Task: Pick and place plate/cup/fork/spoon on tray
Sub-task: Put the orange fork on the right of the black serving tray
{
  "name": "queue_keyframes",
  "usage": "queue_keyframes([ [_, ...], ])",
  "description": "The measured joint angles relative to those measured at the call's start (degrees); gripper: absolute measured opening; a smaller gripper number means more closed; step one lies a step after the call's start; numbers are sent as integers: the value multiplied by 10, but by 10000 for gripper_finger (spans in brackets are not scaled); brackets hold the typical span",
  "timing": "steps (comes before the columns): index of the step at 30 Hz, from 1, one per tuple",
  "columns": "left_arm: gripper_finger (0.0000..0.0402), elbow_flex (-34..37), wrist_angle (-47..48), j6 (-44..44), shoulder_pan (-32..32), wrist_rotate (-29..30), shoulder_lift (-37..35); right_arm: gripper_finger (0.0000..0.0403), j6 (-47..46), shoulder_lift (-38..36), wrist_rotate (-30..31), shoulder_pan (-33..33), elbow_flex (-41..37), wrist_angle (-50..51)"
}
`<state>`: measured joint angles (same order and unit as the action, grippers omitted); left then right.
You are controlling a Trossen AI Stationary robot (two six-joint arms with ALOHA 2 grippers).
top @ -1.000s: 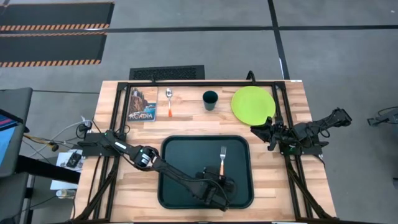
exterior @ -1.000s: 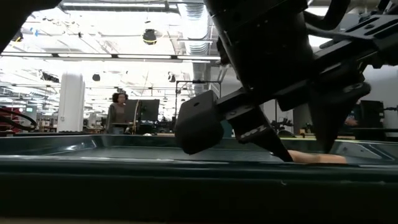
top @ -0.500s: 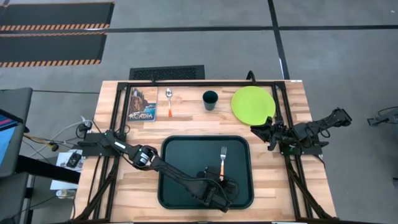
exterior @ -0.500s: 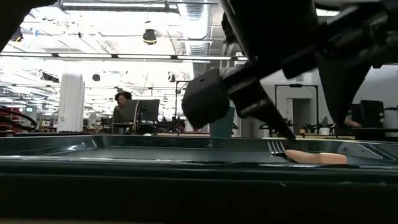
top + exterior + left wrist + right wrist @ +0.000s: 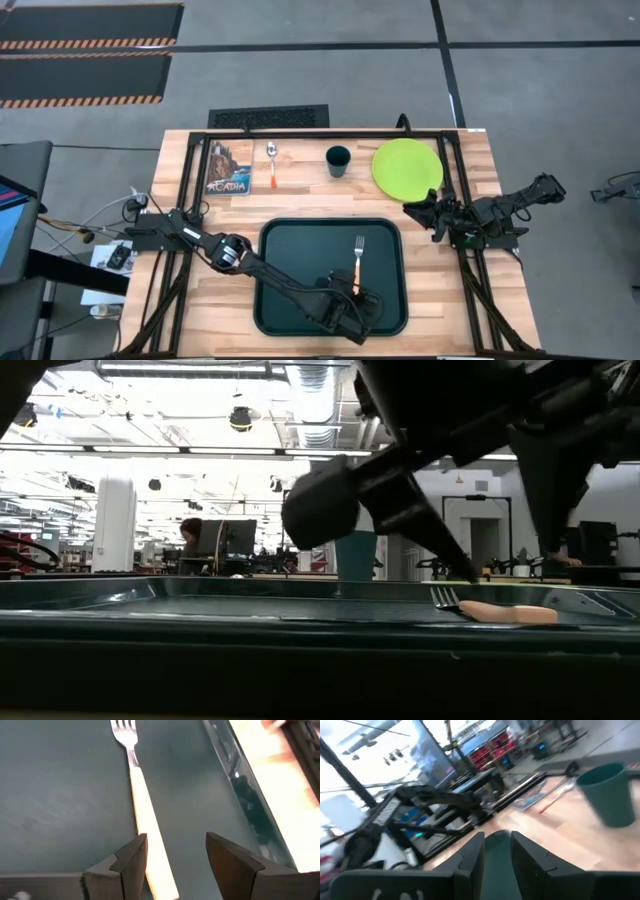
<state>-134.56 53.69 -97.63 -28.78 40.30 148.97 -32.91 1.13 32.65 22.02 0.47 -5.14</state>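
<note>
The fork (image 5: 357, 258), silver tines and orange handle, lies flat on the dark green tray (image 5: 295, 255), right of its middle. My left gripper (image 5: 352, 296) hangs open just above the handle's near end (image 5: 150, 855), touching nothing; in the left wrist view (image 5: 175, 856) the handle runs past one finger's inner side. The spoon (image 5: 271, 163), the teal cup (image 5: 338, 160) and the lime-green plate (image 5: 407, 167) rest on the table along the far edge. My right gripper (image 5: 412, 209) waits just near of the plate, its fingers a narrow gap apart (image 5: 497, 851).
A picture booklet (image 5: 228, 168) lies at the far left, beside the spoon. The tray's raised rim (image 5: 200, 628) runs across the low view in front of the fork (image 5: 500, 612). A person stands in the room far behind the table (image 5: 190, 545).
My left gripper has risen off the fork's handle, its fingers staying apart. The fork lies still on the tray where it was.
</note>
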Motion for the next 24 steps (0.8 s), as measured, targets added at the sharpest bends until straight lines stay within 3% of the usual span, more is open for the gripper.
queue_keyframes([
  [4,179,0,96,-1,-8,21,-33,120,-25,0,-60,0,0,-1],
  [8,149,-5,181,-3,-18,36,-75,119,-33,0,-74,2,0,-4],
  [14,50,-2,281,39,-24,-30,-83,79,-32,17,-74,12,0,8],
  [16,14,16,281,52,-24,-45,-86,56,-32,33,-74,17,0,5],
  [20,4,47,254,58,-24,-74,-82,12,-30,69,-73,26,4,-11],
  [24,0,68,195,83,-24,-97,-83,9,-26,119,-67,31,40,-8],
])
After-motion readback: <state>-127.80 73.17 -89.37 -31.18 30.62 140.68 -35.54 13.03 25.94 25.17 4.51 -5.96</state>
